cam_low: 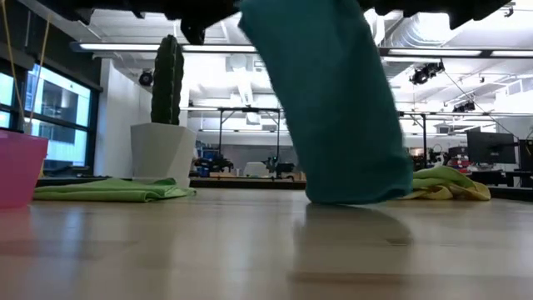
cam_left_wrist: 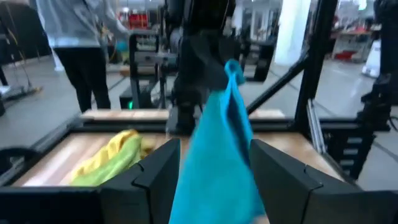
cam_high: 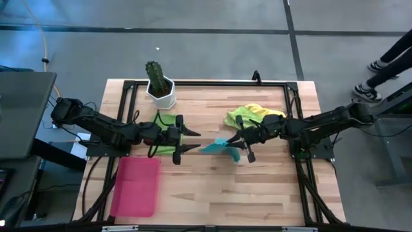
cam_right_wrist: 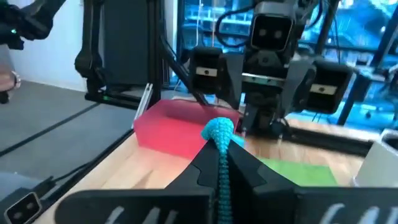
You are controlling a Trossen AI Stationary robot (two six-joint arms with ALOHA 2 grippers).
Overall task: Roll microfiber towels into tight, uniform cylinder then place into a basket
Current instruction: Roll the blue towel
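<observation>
The right hand (cam_high: 244, 152) pinches the teal towel (cam_high: 214, 146) shut, hanging it mid-surface, its lower end seemingly touching the wood; the left hand (cam_high: 187, 141) waits open just beside it

Teal towel (cam_high: 214, 145), green towel (cam_high: 165, 120), yellow towel (cam_high: 252, 113), pink basket (cam_high: 136, 187), white pot (cam_high: 161, 93)

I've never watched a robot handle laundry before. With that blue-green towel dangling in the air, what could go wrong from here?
The right claw pinches only a small corner of the teal towel, so it might slip free. The towel hangs limp, its bottom edge brushing the table, and may bunch rather than lie flat for rolling. The open left claw is close, so the two could bump.
</observation>
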